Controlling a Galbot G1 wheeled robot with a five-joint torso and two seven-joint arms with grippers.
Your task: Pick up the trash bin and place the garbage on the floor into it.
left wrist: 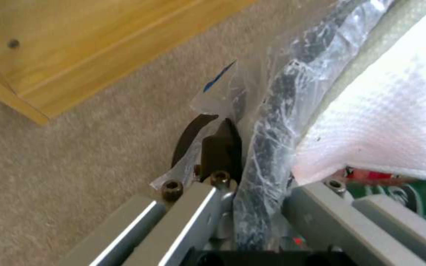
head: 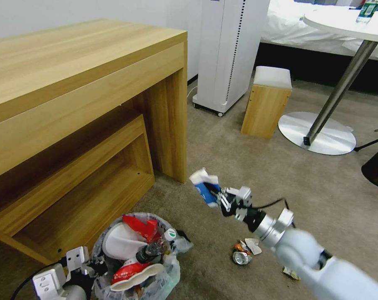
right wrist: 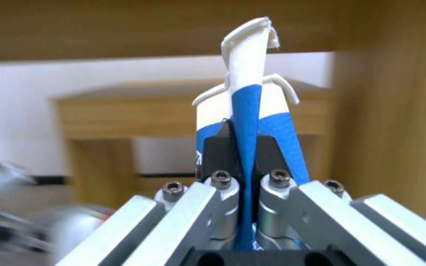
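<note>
While the trash bin [head: 137, 258], already stuffed with slippers and wrappers, is held low beside the wooden desk [head: 72, 104] by the left gripper [left wrist: 225, 147] clamped on its bagged rim, the right gripper [head: 222, 199] pinches a crushed blue-white paper cup above the carpet, apparently ready to drop it in.

Right end effector [head: 217, 199] raised, arm outstretched, jaws pinched together, left end effector [left wrist: 245, 147] low, seemingly clamped
</note>
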